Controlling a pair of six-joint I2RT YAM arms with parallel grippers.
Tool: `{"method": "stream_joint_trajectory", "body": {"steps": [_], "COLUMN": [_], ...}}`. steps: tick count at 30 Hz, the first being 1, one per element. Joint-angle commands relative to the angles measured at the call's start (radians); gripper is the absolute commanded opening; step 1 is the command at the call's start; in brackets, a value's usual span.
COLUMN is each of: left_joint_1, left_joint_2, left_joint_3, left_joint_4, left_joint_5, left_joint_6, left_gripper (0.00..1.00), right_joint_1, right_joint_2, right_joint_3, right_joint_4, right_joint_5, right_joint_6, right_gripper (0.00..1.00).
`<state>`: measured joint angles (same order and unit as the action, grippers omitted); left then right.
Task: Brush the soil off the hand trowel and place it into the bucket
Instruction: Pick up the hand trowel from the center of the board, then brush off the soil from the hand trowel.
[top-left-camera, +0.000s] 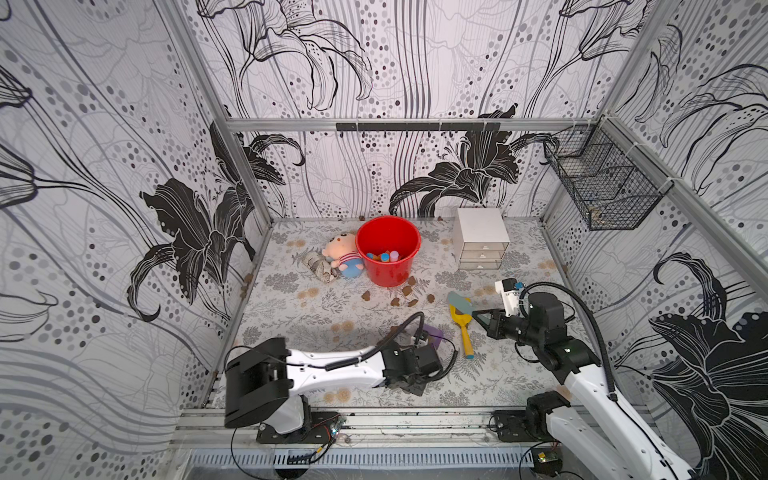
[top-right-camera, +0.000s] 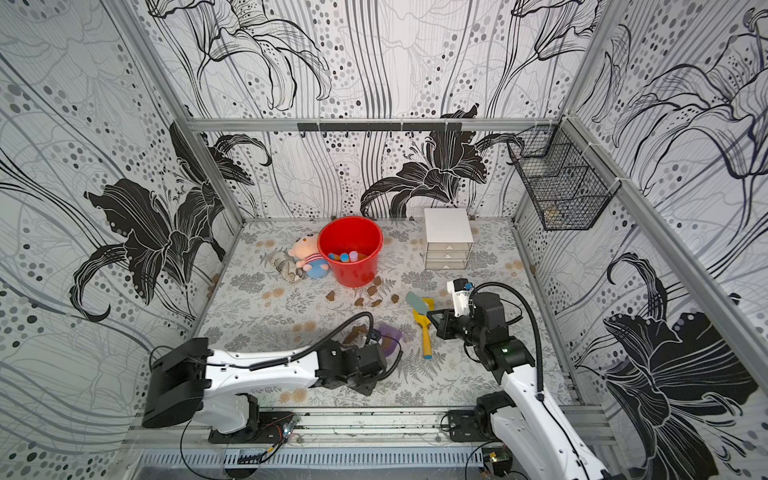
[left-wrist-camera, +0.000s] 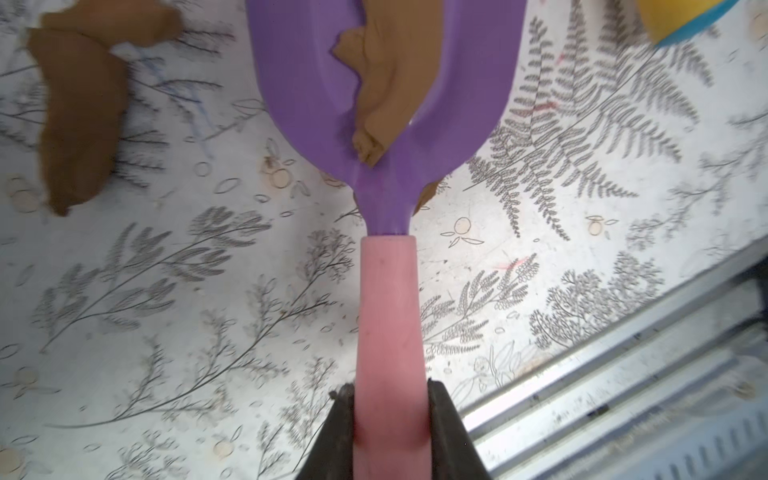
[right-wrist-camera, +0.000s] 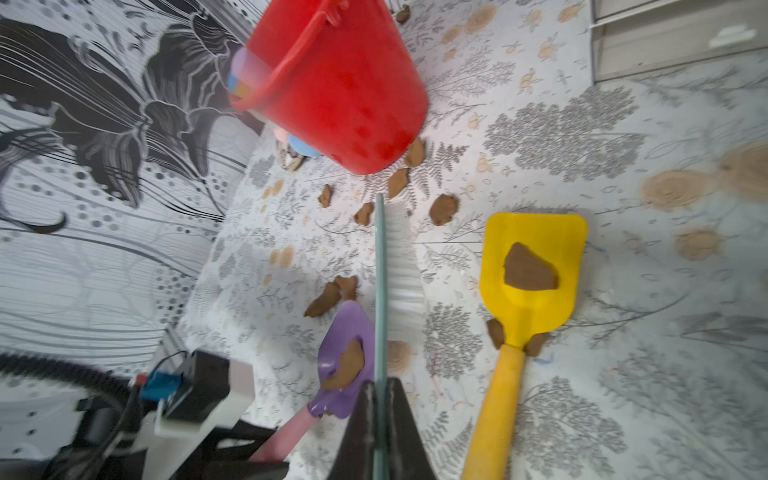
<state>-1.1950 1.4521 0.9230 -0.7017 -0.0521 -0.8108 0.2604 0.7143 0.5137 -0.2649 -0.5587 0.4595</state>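
- Two hands are busy. The left hand (left-wrist-camera: 390, 392) is clenched on the pink handle of the purple trowel (left-wrist-camera: 307, 83), low over the near part of the surface (top-left-camera: 316, 316). The right hand (right-wrist-camera: 380, 386) grasps a brush (right-wrist-camera: 401, 266) by its thin teal back.
- A long brown lump of soil (left-wrist-camera: 390, 83) lies along the middle of the purple blade, reaching down to the neck.
- The step in hand looks like the brushing itself. The bristles face away from the purple blade, so the brush likely needs turning first.
- A stroke from neck to tip, with the tip angled down, should carry the lump off. Light pressure would stop the handle twisting in its grip.
- The bucket (top-left-camera: 390, 272) stands upright at the back, well apart from both hands, with coloured handles already inside.
- The yellow trowel (right-wrist-camera: 536, 232) lies flat just beside the brush with its own lump, and a wide sweep could knock it.
- Loose clumps (top-left-camera: 409, 291) dot the surface between the hands and the bucket.
- A plush toy (top-left-camera: 343, 253) sits right beside the bucket, and a white drawer box (top-left-camera: 480, 237) stands apart on its other side.
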Motion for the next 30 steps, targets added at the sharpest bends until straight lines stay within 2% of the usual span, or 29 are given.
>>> {"method": "stream_joint_trajectory", "body": {"steps": [1,5,8,13,16,24,30], "left_joint_1": [0.098,0.234,0.294,0.301,0.302,0.301,0.298], "left_joint_2": [-0.125,-0.227,-0.254,-0.244,-0.236,-0.241,-0.217], "left_joint_3": [-0.028,-0.019,0.019,0.088,0.11,0.111,0.113], "left_joint_4": [-0.075,-0.145,-0.22,-0.306,-0.336,-0.327,-0.322], "left_joint_5": [0.087,0.158,0.164,0.157,0.141,0.171,0.175], "left_joint_6": [0.078,0.151,0.212,0.281,0.314,0.341,0.35], "left_gripper": [0.0,0.0,0.0,0.0,0.0,0.0,0.0], "right_joint_1": [-0.003,0.002,0.032,0.241,0.323,0.382,0.392], "right_joint_2": [-0.018,-0.037,-0.025,0.06,0.14,0.289,0.345], "right_joint_3": [-0.008,0.002,-0.009,-0.002,0.031,0.075,0.102], "right_joint_4": [-0.001,0.013,0.035,0.18,0.212,0.311,0.33], "right_joint_5": [-0.183,-0.287,-0.314,-0.233,-0.2,-0.215,-0.232], "right_joint_6": [0.138,0.194,0.221,0.259,0.244,0.25,0.255], "right_gripper": [0.0,0.0,0.0,0.0,0.0,0.0,0.0]}}
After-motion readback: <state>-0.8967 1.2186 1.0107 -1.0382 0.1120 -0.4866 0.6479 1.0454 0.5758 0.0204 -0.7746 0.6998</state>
